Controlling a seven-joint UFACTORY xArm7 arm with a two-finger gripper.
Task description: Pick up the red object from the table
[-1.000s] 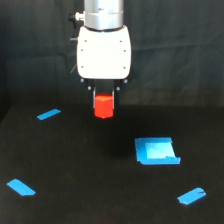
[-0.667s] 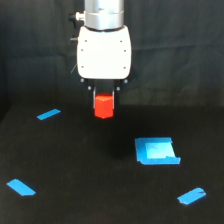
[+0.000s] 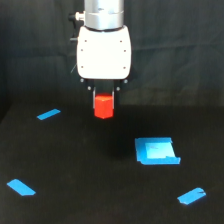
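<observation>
The red object (image 3: 104, 106) is a small red-orange hexagonal block. My gripper (image 3: 104, 100) is shut on it and holds it in the air above the table (image 3: 90, 170), under the white gripper body. The fingers grip its upper part; its lower half shows below them. It hangs upright, clear of the black surface.
A blue square piece (image 3: 156, 150) lies on the table toward the exterior view's right. Blue tape strips lie at the left back (image 3: 48, 114), left front (image 3: 21, 187) and right front (image 3: 191, 196). A dark curtain hangs behind.
The gripper has stayed in place with the red object still held in it. Nothing has moved.
</observation>
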